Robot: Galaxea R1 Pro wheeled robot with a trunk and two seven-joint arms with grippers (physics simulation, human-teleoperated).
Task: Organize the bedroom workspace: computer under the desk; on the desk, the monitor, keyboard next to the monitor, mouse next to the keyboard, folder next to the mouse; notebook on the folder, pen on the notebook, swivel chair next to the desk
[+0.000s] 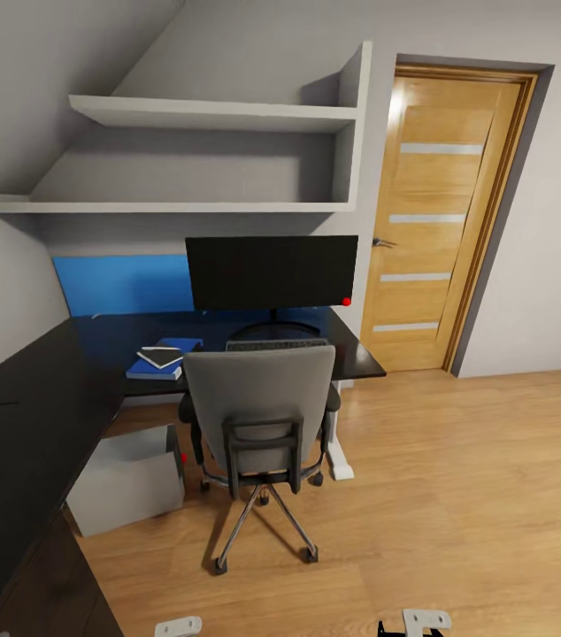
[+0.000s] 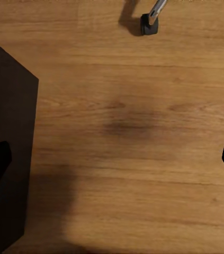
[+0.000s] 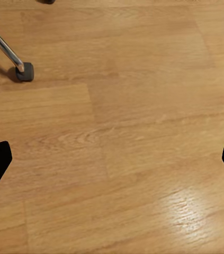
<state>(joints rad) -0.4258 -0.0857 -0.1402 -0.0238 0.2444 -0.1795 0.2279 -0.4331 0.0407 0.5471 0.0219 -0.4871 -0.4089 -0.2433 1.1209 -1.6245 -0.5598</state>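
Grippers sit nearest, at the lower edge of the head view: the left gripper [image 1: 178, 626] and the right gripper [image 1: 415, 623], both low over the floor [image 1: 457, 495]. In each wrist view the two dark fingertips stand at opposite edges with bare boards between them, so both claws are spread wide and hold nothing, consistent with an arm parked between handling steps. The floor is light wood plank with visible grain and a glossy patch.

Next out, the swivel chair [image 1: 258, 398] stands with its grey upholstered back to the camera, black armrests, and slim metal spokes ending in castors; one castor [image 2: 149, 25] shows in the left wrist view. It is drawn in close to the desk [image 1: 24, 416], as the task appears to require.

Beside the chair, under the desk's corner, the computer [image 1: 130, 478] rests on the floor: a plain light-grey box with a small red light.

On the matt black desk top, the blue folder [image 1: 167, 361] lies flat with the dark notebook [image 1: 161, 356] stacked on it. Whether the pen rests on top cannot be told. The keyboard [image 1: 276, 344] is partly hidden behind the chair back, just before the monitor [image 1: 271, 272], whose wide black screen stands upright on its stand. The mouse cannot be made out.

Farthest, a blue back panel [image 1: 121, 283], white wall shelves [image 1: 210, 115] and a wooden door [image 1: 440, 221].
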